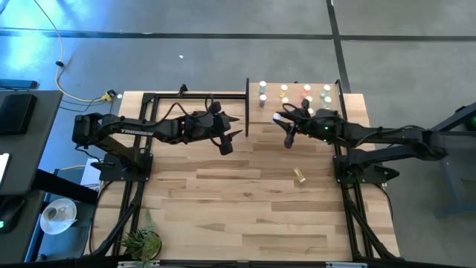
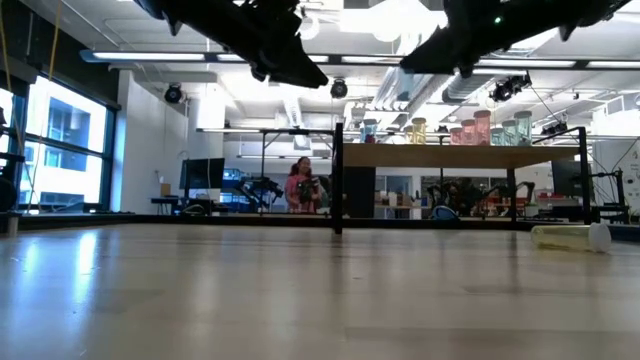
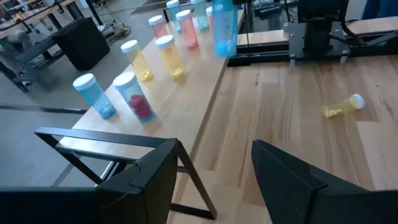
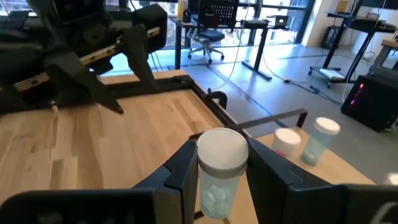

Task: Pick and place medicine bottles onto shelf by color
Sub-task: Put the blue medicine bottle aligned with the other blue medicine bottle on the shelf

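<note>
While the high view shows only specks, the right wrist view shows a small blue-bodied, white-capped medicine bottle [image 4: 221,168] clamped upright in the right gripper [image 4: 219,177], above the pale-wood shelf with black uprights [image 1: 271,91] where other bottles stand. A yellow bottle [image 1: 300,176] lies on the plank counter [image 1: 238,208]. The left gripper [image 3: 214,168] hangs beside the shelf, fingers apart, empty.

Pale striped planks make up the tabletop [image 1: 223,201], the shelf [image 3: 186,99] is light wood with black uprights, its white-capped medicine bottles [image 3: 155,59] show blue, red, yellow and green, a yellow bottle [image 3: 341,107] lies apart, and the dark right pincer [image 4: 219,171] grips a white-capped blue bottle [image 4: 219,168].
</note>
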`<state>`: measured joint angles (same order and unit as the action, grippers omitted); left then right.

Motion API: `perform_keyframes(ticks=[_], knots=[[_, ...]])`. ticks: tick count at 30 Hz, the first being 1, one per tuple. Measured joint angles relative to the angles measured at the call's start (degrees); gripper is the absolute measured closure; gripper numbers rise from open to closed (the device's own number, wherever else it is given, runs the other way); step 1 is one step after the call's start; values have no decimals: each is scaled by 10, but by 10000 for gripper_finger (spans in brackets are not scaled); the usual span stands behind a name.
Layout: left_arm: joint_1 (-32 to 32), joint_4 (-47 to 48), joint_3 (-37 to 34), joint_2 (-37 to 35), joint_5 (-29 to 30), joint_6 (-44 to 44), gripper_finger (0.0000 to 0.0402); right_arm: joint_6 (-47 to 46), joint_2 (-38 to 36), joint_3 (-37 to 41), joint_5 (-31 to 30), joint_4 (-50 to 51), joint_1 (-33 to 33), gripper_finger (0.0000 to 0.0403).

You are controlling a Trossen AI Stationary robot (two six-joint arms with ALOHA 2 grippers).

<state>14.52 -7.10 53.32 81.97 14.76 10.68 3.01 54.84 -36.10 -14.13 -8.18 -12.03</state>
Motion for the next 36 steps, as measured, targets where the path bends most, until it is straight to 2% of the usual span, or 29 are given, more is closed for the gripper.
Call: perform_keyframes(ticks=[12,17,36], knots=[[0,6,0,0,0,0,208,-47,120,-55,8,-22,-64,306],[0,12,0,0,5,0,208,-68,158,-60,11,-33,-72,306],[0,13,0,0,9,0,208,-80,203,-60,11,-55,-72,306]])
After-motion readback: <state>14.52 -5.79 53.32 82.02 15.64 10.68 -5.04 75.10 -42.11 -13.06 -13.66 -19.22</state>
